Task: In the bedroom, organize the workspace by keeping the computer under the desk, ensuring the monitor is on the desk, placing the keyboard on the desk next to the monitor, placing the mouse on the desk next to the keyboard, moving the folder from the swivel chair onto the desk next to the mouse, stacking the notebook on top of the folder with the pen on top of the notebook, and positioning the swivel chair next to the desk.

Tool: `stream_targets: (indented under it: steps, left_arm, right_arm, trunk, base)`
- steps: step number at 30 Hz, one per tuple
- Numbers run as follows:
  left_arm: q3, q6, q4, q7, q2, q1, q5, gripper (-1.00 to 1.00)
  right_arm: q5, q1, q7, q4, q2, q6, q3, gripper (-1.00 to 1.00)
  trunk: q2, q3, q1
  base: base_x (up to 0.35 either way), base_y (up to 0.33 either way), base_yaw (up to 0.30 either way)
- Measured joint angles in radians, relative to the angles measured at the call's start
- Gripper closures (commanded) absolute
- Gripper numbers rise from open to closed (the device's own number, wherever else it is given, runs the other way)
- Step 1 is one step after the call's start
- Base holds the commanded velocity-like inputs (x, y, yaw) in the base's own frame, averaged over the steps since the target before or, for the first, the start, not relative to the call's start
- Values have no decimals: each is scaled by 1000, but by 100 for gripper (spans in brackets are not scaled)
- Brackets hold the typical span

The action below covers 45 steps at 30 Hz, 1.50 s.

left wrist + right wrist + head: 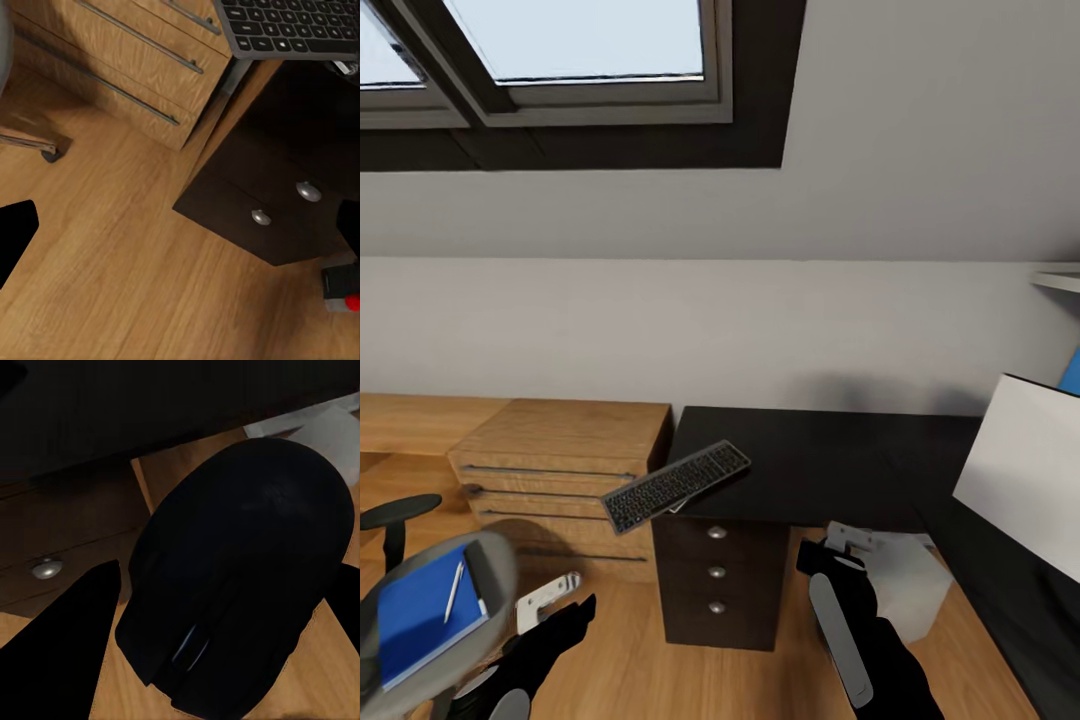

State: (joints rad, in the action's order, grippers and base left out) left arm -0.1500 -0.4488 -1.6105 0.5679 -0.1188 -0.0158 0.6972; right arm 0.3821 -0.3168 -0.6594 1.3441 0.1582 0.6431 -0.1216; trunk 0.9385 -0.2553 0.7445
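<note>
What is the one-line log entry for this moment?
right gripper: shut on mouse | left gripper: open | keyboard: overhanging desk corner | folder, pen: on chair

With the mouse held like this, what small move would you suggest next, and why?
Probably lift the right gripper, shut on the mouse, up over the desk: the mouse sits below the top beside the drawers, and the keyboard overhangs the corner.
</note>
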Motion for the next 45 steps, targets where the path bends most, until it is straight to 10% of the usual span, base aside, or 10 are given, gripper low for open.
stream_targets:
  steps: [9,20,45]
  left_arm:
    - [4,5,0,0,-1,0,0,-100]
    - [131,9,1,3,2,0,9,-100]
    - [129,10,2,1,3,0,9,-100]
  right_arm:
    - [0,0,-2,15,0,-1,3,100]
    - [0,0,-1,14,0,0,2,100]
    - [3,0,12,-85,-1,-18,0,100]
  trunk:
    - [0,0,0]
    - [0,-2,1]
    - [0,-14,1]
  base:
    - [330,0,6]
    - [128,0,191]
    - [70,0,249]
